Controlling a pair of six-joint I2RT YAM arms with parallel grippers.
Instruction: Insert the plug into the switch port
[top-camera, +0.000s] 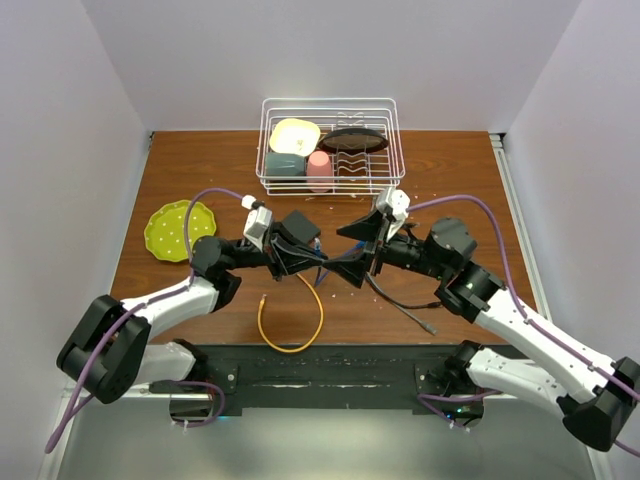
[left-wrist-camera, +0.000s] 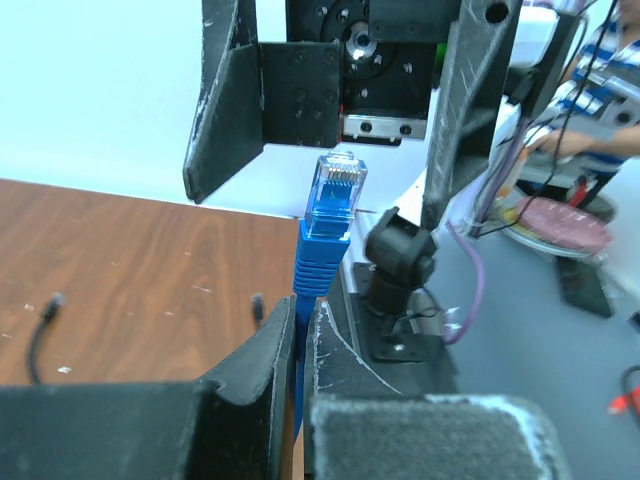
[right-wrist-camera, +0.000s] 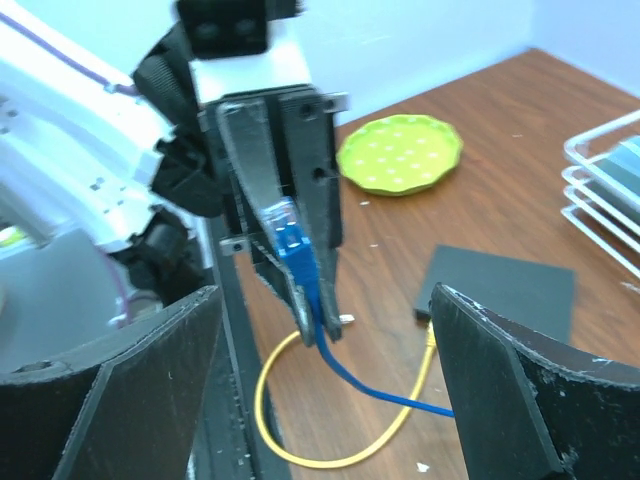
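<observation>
My left gripper (left-wrist-camera: 300, 315) is shut on a blue cable just below its plug (left-wrist-camera: 335, 195). The plug has a clear tip and stands out past the fingertips. In the right wrist view the plug (right-wrist-camera: 285, 232) and the left gripper (right-wrist-camera: 318, 325) hang above the table. My right gripper (right-wrist-camera: 320, 300) is open and empty, facing the plug, with a finger on each side. The flat dark grey box (right-wrist-camera: 505, 288) lies on the table behind; its sockets do not show. In the top view the box (top-camera: 297, 228) sits just behind the left (top-camera: 322, 258) gripper.
A yellow cable (top-camera: 290, 325) loops on the table near the front edge and runs to the box's edge (right-wrist-camera: 428, 318). A black cable (top-camera: 400, 302) lies under the right arm. A green plate (top-camera: 178, 230) is at left. A wire dish rack (top-camera: 330, 185) with dishes stands at the back.
</observation>
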